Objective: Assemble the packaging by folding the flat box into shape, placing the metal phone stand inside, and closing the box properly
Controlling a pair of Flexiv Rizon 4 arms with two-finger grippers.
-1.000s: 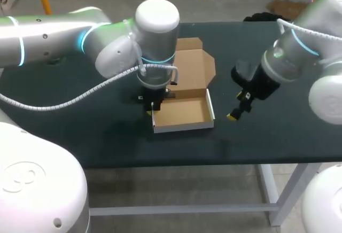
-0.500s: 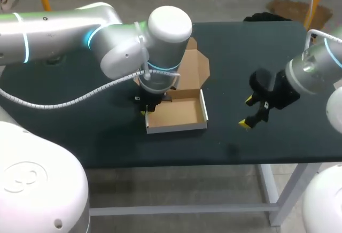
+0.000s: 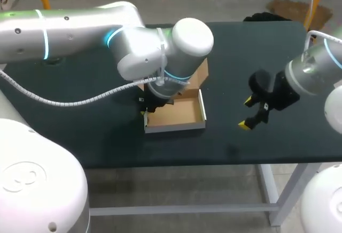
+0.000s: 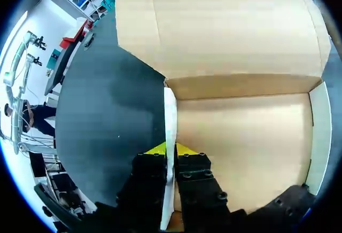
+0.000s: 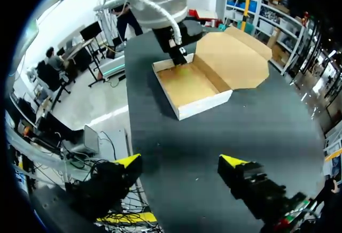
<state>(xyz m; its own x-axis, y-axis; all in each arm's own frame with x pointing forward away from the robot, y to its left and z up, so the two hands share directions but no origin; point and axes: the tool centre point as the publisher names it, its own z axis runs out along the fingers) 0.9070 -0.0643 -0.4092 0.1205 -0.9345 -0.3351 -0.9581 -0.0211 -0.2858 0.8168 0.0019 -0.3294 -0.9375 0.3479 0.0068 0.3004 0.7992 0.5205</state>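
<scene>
The cardboard box (image 3: 176,113) stands folded into an open tray, brown inside and white outside, with its lid flap (image 3: 200,72) laid back behind it. My left gripper (image 3: 145,111) is shut on the box's left side wall (image 4: 170,115), one yellow tip on each face of it (image 4: 170,148). My right gripper (image 3: 247,113) hangs open above the bare table to the right of the box, well apart from it. In the right wrist view the box (image 5: 187,86) and lid (image 5: 235,56) lie ahead of the open right gripper (image 5: 180,161). No metal phone stand shows in any view.
The dark table top (image 3: 107,137) runs to its front edge just below the box. My left arm's big wrist joint (image 3: 189,40) hangs over the lid and hides most of it from the head view.
My right gripper drew back to the right, away from the box, then held still. My left arm swung its wrist rightward and shifted the held box slightly left.
</scene>
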